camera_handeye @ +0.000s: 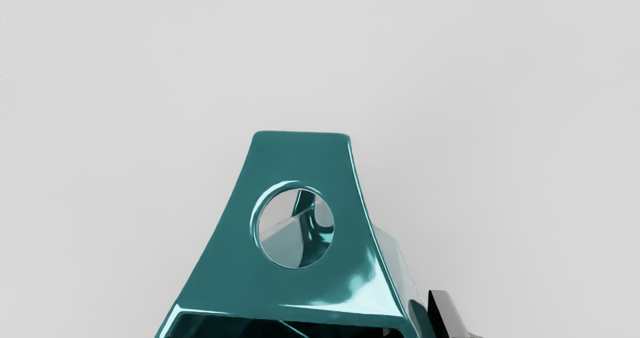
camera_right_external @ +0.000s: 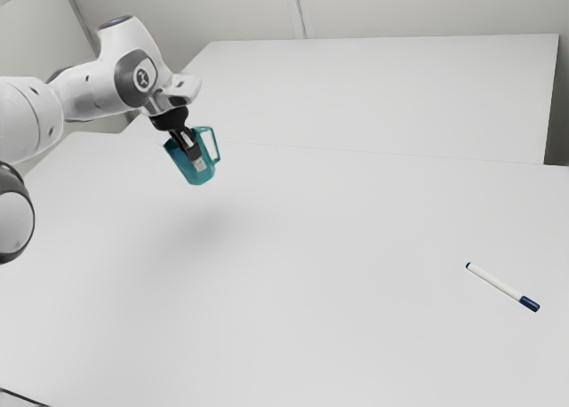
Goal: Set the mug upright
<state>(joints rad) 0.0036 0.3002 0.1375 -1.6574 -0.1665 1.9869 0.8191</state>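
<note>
Mug [camera_handeye: 300,287] and hand [camera_right_external: 197,163] hung above the tabletop [camera_right_external: 311,256], the hand clamped on the mug, whose long axis slanted down from the hand, mouth seemingly turned back toward it.

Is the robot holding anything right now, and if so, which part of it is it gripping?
The gripper holds the teal mug by its body; the handle sticks out free.

Behind 1 white tabletop [camera_right_external: 311,336] are 1 flat white surface [camera_right_external: 382,96] and pale grey walls [camera_right_external: 427,7].
</note>
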